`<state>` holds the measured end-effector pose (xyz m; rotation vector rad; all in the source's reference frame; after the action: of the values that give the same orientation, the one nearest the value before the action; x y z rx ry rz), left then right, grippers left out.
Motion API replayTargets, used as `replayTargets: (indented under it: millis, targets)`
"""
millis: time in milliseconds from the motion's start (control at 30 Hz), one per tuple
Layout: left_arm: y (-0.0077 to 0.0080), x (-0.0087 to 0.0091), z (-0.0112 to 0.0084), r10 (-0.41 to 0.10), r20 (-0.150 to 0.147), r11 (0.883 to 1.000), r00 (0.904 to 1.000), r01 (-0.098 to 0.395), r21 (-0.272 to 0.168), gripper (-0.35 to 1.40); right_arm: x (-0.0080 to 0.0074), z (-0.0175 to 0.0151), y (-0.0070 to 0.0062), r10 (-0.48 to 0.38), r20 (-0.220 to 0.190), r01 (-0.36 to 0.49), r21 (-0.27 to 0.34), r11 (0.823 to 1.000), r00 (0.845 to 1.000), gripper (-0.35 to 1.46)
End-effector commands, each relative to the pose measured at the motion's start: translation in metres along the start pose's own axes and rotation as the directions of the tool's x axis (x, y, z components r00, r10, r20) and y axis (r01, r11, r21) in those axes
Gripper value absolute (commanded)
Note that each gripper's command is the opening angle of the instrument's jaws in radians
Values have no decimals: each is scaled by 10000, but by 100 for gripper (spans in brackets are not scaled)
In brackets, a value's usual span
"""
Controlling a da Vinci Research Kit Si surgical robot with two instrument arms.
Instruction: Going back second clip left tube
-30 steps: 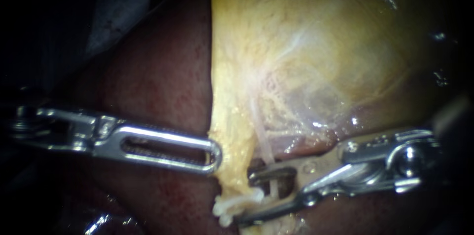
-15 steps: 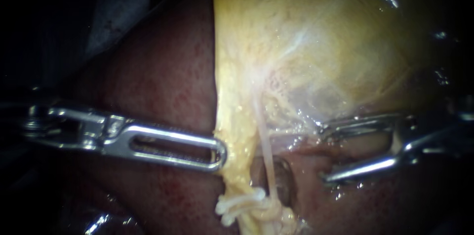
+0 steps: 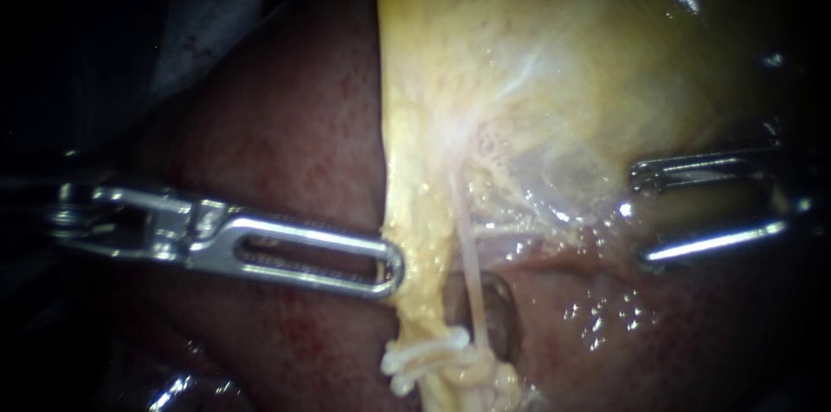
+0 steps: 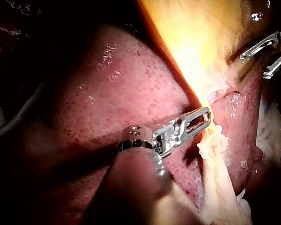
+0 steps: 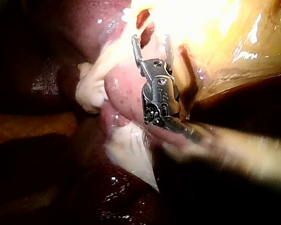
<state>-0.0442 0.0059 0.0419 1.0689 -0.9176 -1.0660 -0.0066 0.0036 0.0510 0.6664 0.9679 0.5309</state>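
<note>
Item, left instrument (image 3: 387, 267): coming in from the left edge of the endoscope frame and lying almost level across the lower middle; its slotted jaws are lying together with no gap showing; the rounded tip is touching the left edge of the yellow left tube, below the gallbladder (image 3: 537, 66); whether any of that edge is being pinched cannot be told.

Item, right instrument (image 3: 642, 215): reaching in from the right edge at mid-height; its two thin jaws are standing wide apart, one above the other, holding nothing; they are lying over the gallbladder's wet lower border, well apart from the tube.

Item, right tube (image 3: 467, 260): a thin pale strand running from frame centre down to lower centre; sitting between the two instruments, nearer the left one; neither is touching it.

Item, dark oval patch (image 3: 498, 317): sitting just right of the tube's lower part; too dim to identify.

Item, white clip or clips: closed across the yellow left tube, bottom centre, just below the left instrument's tip.

Item, liver (image 3: 286, 135): dark red, lying at left centre beneath the left instrument and showing again at lower right.

Left wrist view: the clipped spot is lying just ahead of and beside the closed tip.

Right wrist view: the spread jaws are pointing at bright yellow tissue, with a pale lump off to one side.
</note>
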Motion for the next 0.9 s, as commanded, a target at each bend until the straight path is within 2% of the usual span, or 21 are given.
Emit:
replayTargets:
  millis: [33, 167, 400, 900]
  targets:
    - [3, -1, 3, -16, 23, 10000, 10000, 16, -41, -35, -1, 1, -1, -60, 3, 60, 6, 10000, 10000, 51]
    - [17, -3, 19, 30, 93, 9999, 10000, -28, -142, -35, -1, 1, -2, 1, -2, -1, 0, 10000, 10000, 50]
    - [32, -1, 39, 97, 164, 9996, 9998, -93, -260, -35, -1, 2, -3, 2, -3, -2, -3, 10000, 10000, 50]
    - [35, 3, 42, 128, 164, 9995, 9998, -123, -283, -35, -1, 3, -5, 183, -15, -183, -15, 9998, 9998, 51]
